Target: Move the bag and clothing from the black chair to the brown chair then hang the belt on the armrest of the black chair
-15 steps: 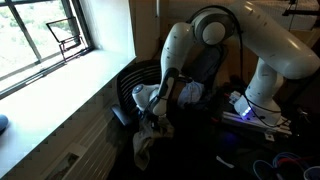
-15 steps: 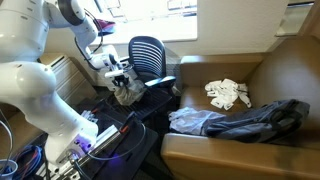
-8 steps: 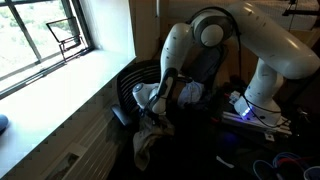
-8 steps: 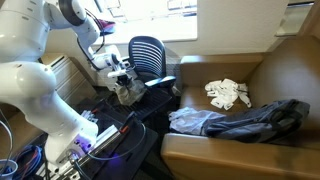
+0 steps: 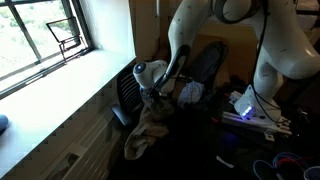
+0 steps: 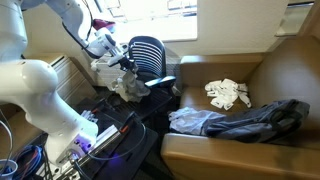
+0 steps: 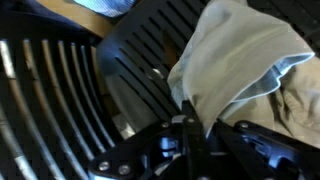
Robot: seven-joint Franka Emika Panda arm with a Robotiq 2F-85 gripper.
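My gripper (image 5: 157, 90) is shut on a pale beige piece of clothing (image 5: 147, 126), which hangs below it beside the black slatted chair (image 5: 126, 92). In an exterior view the gripper (image 6: 119, 73) holds the clothing (image 6: 126, 86) in front of the black chair (image 6: 150, 54). In the wrist view the clothing (image 7: 243, 58) runs down into the shut gripper (image 7: 190, 128), above the chair's black slats (image 7: 135, 55). The brown chair (image 6: 285, 72) holds a white crumpled item (image 6: 228, 93), a dark bag or garment (image 6: 258, 117) and a grey cloth (image 6: 195, 121). I cannot make out a belt.
A window and a wide sill (image 5: 70, 75) lie beside the black chair. The robot base (image 6: 66, 147), cables and a lit device (image 6: 95, 140) crowd the table in front. More cables (image 5: 270, 160) lie on the table.
The arm has risen and swung, lifting the beige clothing higher; it now hangs longer below the gripper. The items on the brown chair have not moved.
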